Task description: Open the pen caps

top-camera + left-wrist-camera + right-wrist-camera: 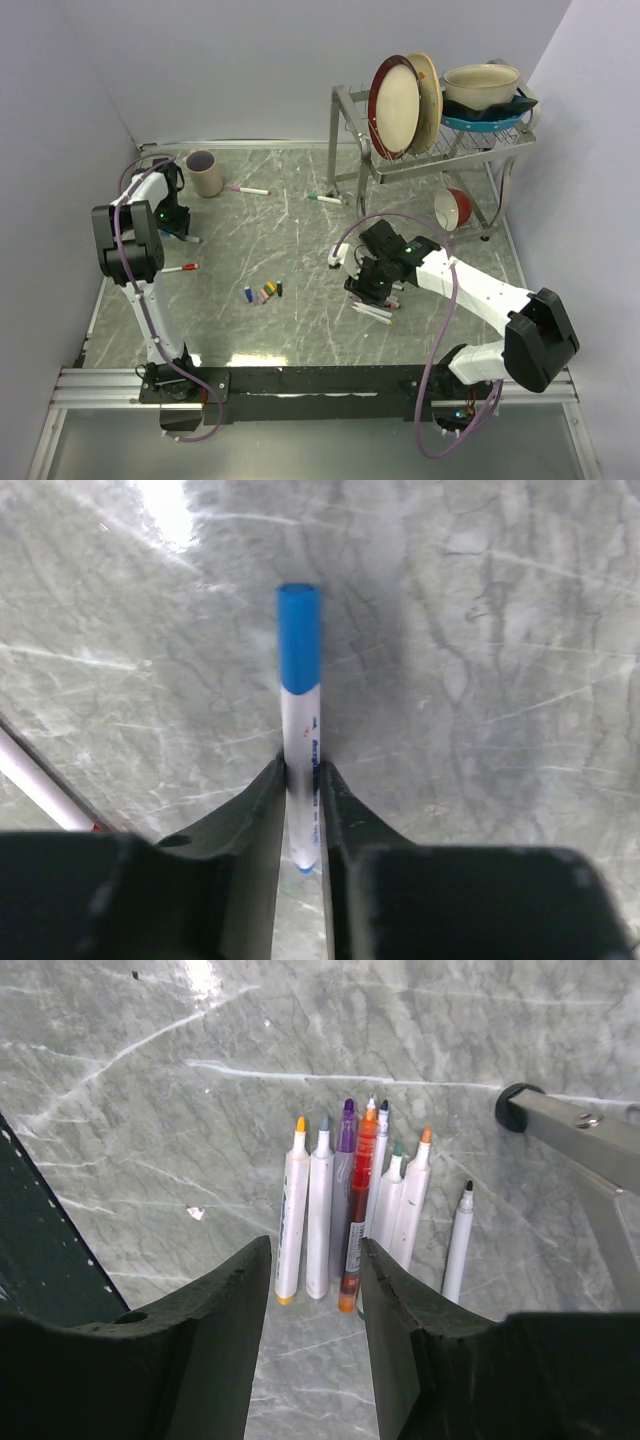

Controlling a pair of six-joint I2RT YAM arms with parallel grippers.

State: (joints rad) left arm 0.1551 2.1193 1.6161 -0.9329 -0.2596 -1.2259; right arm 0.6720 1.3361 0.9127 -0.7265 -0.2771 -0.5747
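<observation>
Over the left side of the grey-green marbled desk point(270, 235), the left gripper point(303, 770) was clamped on the barrel of a white marker pen point(302, 730), its fingers pressed against both sides. The pen lay flat on the stone with its blue cap point(299, 635) on, pointing away from the fingers. Near the middle of the desk lay a small cluster of loose coloured pen caps point(265, 292), with a red-capped pen point(181, 268) to their left. Farther off, a pink-capped pen point(248, 189) lay just right of a beige mug point(205, 173). A green-capped pen point(324, 198) lay beside a leg of the metal dish rack point(341, 92) in the far right corner, which carried plates and bowls. Right of centre, the right gripper point(315, 1248) hung with its jaws apart and nothing between them, over a row of uncapped pens point(320, 1200) lying side by side on the desk, tips pointing away. Pale lavender walls point(250, 70) closed the desk in on the left, far and right sides, and light glared off the polished surface.
</observation>
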